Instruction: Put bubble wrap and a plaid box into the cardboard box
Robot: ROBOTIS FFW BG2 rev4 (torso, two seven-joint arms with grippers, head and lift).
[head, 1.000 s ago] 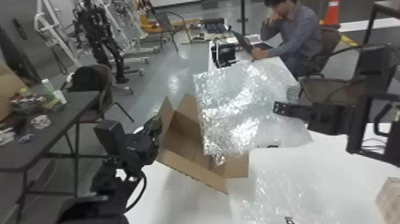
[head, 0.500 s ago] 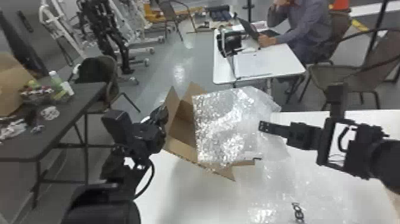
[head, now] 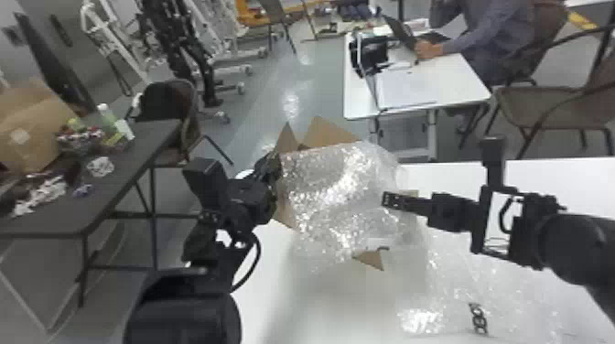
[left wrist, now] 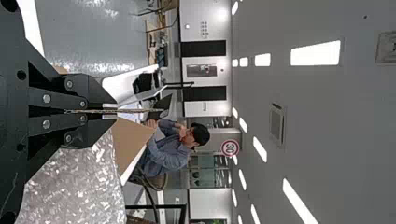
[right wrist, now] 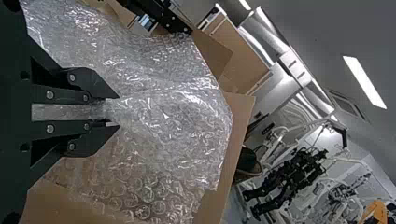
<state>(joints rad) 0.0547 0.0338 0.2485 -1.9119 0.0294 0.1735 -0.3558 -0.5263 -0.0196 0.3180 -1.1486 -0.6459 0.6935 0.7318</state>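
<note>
Clearly we're only partway — our right claw pinches the bubble wrap over the cardboard box, our left claw grips its flap, and the plaid box's progress we cannot tell.

Clear plastic bubble wrap, crinkled and glossy, throws bright flecks of light toward me. Behind it, the cardboard box is brown, papery and matt. The near white table looks smooth with a soft sheen. To the left, a dark table has a smooth, duller top; the far grey floor shines.
</note>
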